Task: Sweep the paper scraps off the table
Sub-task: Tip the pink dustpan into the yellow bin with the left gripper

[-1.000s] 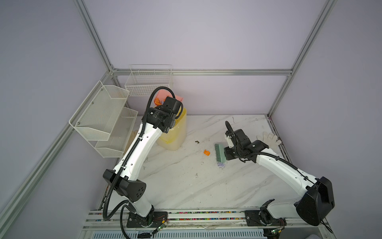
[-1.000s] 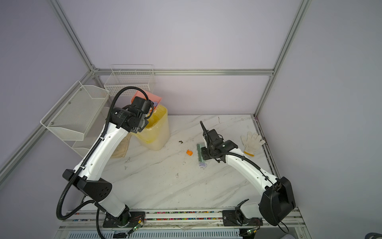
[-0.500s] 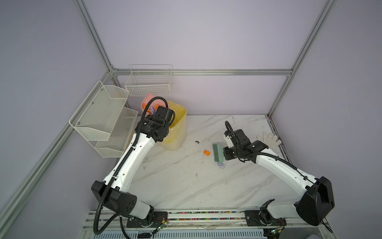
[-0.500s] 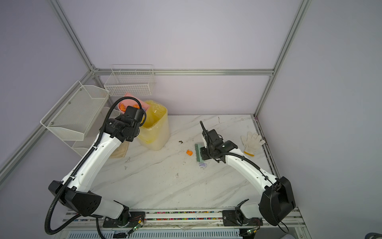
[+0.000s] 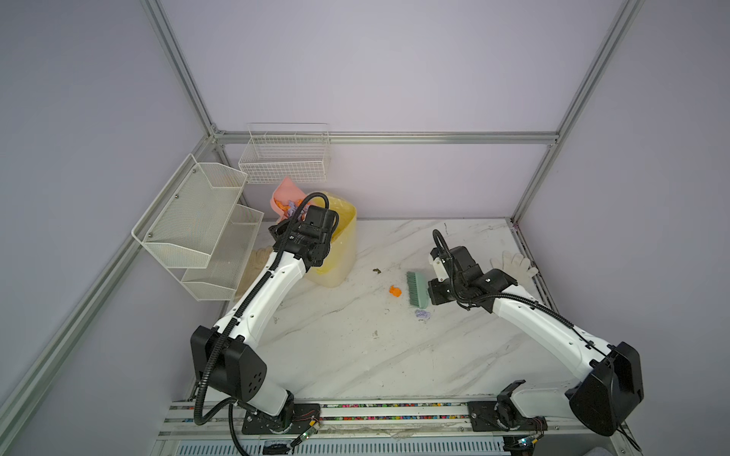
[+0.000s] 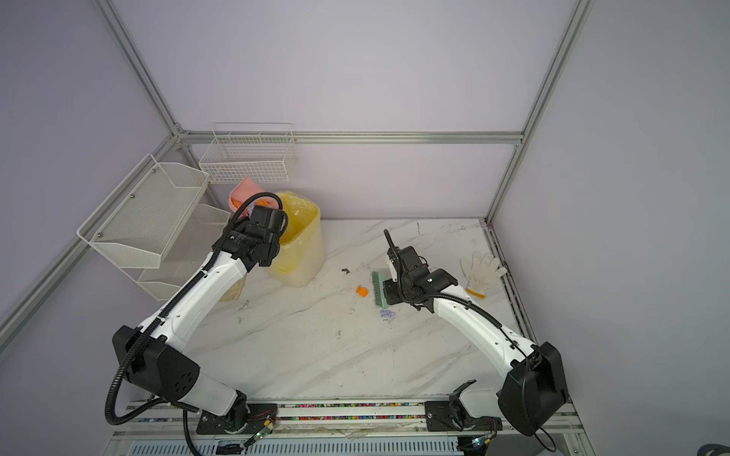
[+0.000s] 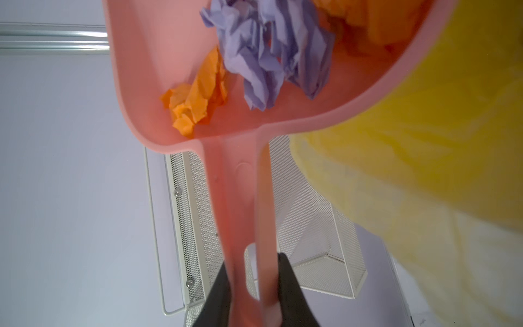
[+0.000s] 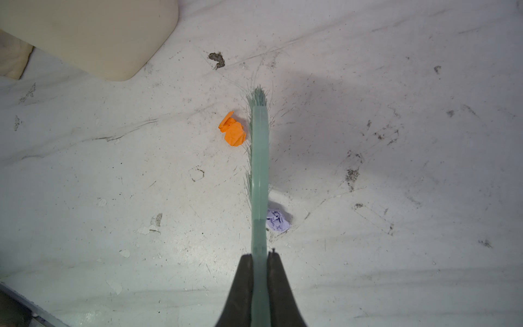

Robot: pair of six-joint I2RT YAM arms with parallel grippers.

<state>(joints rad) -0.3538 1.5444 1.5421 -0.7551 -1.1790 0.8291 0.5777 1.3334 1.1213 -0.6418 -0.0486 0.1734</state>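
Swung left off the yellow bin (image 5: 343,252), the left gripper (image 7: 253,271) pinches the pink dustpan (image 7: 147,70) by its handle, paper scraps (image 7: 271,51) inside. On the table (image 5: 355,355), the right gripper (image 8: 259,269) clamps the green brush (image 8: 259,158) between an orange scrap (image 8: 233,131) and a purple scrap (image 8: 278,221).

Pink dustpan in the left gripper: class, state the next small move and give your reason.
Probably swing the dustpan over the yellow bin and tip it: the left gripper holds its handle, orange and purple scraps lie in the pan, and it hangs beside the bin's rim.
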